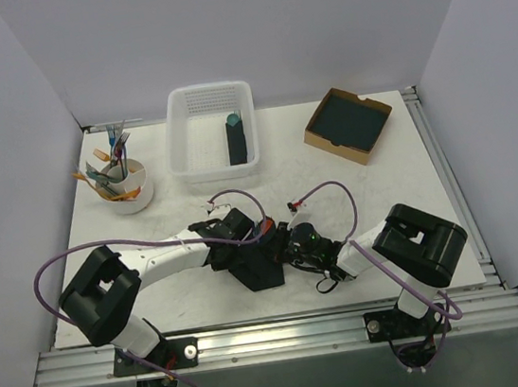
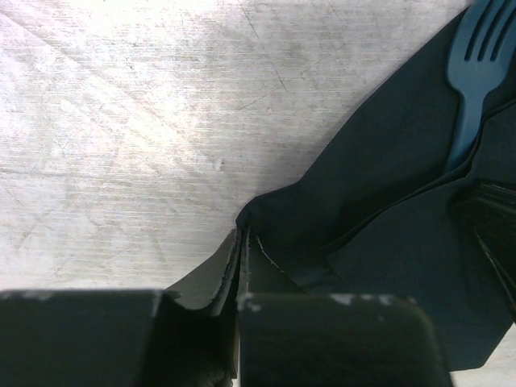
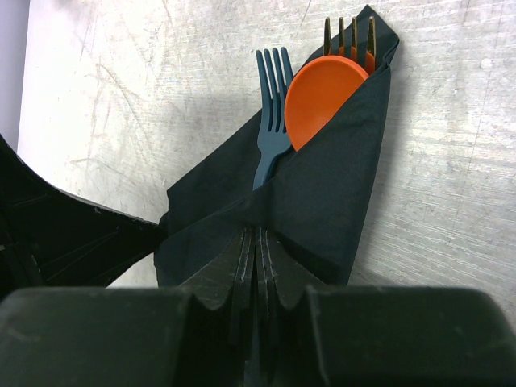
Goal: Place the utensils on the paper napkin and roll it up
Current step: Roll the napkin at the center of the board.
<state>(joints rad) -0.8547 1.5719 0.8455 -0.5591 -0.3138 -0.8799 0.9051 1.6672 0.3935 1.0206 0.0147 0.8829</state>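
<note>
**Napkin bundle clamped from both sides**

Top external view: we find the near-black paper napkin [image 1: 258, 272] lying folded on the white table [image 1: 413, 202], near centre. It sits between the left gripper [image 1: 242, 249] and the right gripper [image 1: 283, 250], and both reach it. Farther back stand a white perforated plastic basket [image 1: 184, 165] holding a dark roll with a teal tip [image 1: 236, 139], an open cardboard box [image 1: 334, 148] of dark sheets, and a white cup [image 1: 131, 203] of cutlery. We can make out only an orange spoon among the napkin's contents here.

Left wrist view: the left gripper [image 2: 239, 300] has its jaws together, pinching a corner fold of the napkin [image 2: 379, 210]. Only a teal plastic fork [image 2: 476, 72] shows, its tines clear of the fold.

Right wrist view: the right gripper [image 3: 254, 282] is clamped on the napkin's [image 3: 330, 193] folded side. This view shows the round orange plastic spoon [image 3: 322, 93] tucked in the pocket beside the teal fork, with further fork tines [image 3: 351, 36] behind it.
</note>
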